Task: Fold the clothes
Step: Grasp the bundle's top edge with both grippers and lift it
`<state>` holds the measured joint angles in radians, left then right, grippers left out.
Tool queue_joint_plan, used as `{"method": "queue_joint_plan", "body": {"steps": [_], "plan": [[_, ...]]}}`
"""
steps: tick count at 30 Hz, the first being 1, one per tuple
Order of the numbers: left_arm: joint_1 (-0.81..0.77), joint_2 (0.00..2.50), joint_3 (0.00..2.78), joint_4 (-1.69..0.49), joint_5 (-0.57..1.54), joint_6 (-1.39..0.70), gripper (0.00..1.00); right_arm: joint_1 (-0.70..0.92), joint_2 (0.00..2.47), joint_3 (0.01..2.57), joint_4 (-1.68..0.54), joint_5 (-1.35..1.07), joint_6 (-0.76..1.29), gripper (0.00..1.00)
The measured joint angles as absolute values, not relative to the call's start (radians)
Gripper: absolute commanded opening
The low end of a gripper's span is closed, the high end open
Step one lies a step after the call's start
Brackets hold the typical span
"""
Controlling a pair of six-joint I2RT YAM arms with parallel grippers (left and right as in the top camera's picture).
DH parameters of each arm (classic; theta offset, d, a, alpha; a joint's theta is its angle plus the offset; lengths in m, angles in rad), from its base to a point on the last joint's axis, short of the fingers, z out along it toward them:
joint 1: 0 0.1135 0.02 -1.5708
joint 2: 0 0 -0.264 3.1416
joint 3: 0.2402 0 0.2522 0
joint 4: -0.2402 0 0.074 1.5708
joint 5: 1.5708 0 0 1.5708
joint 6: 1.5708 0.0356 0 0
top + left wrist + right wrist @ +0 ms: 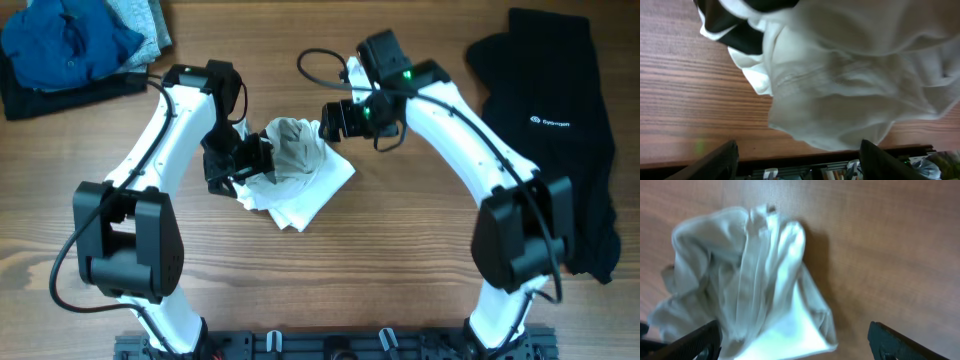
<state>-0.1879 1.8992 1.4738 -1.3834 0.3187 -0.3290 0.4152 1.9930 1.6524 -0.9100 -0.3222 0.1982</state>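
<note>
Left arm (165,130): yours rises from the near edge, elbow out to the left, forearm angling in toward the centre.
Left gripper (248,160): held low near the centre, pointing toward your right side; its fingers (715,162) stand wide apart.
Right arm (465,125): roughly mirrors the left, elbow out to the right, forearm reaching inward.
Right gripper (335,120): sits slightly farther from you than the left, facing it; fingers (695,340) spread wide.
Spacing: your grippers are near each other, apart.
</note>
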Motion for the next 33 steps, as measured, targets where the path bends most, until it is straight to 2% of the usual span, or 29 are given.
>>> {"method": "queue_joint_plan", "body": {"steps": [6,13,18,28,31,33], "plan": [[-0.188,1.899,1.423,-1.333,0.282,-0.38,0.69,0.42,2.023,1.713,-0.921,-0.31,0.156,0.83],[-0.187,1.899,1.365,-1.263,0.266,-0.423,0.68,0.43,2.072,1.716,-0.937,-0.361,0.102,0.84],[-0.187,1.899,1.364,-1.24,0.266,-0.436,0.56,0.477,2.082,1.716,-0.95,-0.378,0.054,0.85],[-0.187,1.899,1.364,-1.242,0.272,-0.448,0.51,0.548,2.085,1.716,-0.919,-0.381,0.038,0.83],[-0.187,1.899,1.364,-1.242,0.287,-0.448,0.51,0.548,2.109,1.718,-0.916,-0.376,0.031,0.73],[-0.187,1.899,1.364,-1.242,0.29,-0.448,0.51,0.548,2.128,1.718,-0.916,-0.368,0.024,0.57]]}}
